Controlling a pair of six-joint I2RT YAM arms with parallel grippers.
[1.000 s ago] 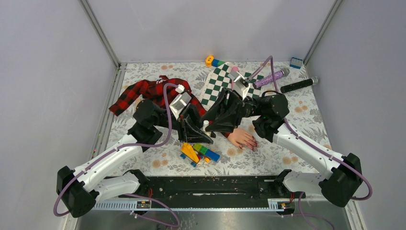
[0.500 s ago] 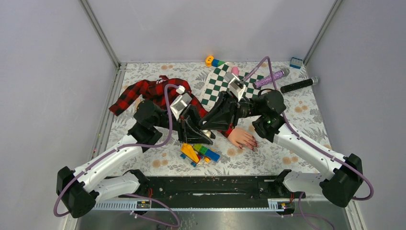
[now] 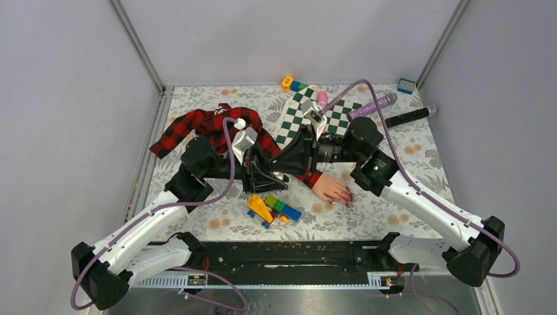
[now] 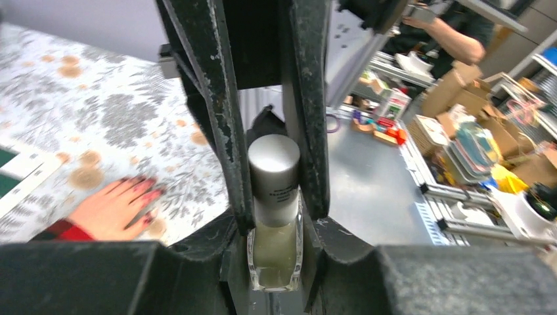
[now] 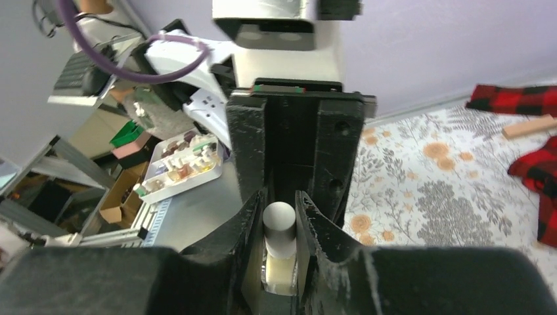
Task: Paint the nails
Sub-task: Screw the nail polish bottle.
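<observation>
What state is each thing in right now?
left hand, shut on the nail polish bottle
right hand, shut on the bottle cap
bottle cap, on the bottle
mannequin hand, lying palm down
nails, dark red, glossy

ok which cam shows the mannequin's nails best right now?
Left wrist: the nails show as dark tips on the mannequin hand, close up and unblocked at lower left. Top external has the hand small, nails just dark-red specks. Right wrist doesn't show them at all.
</observation>
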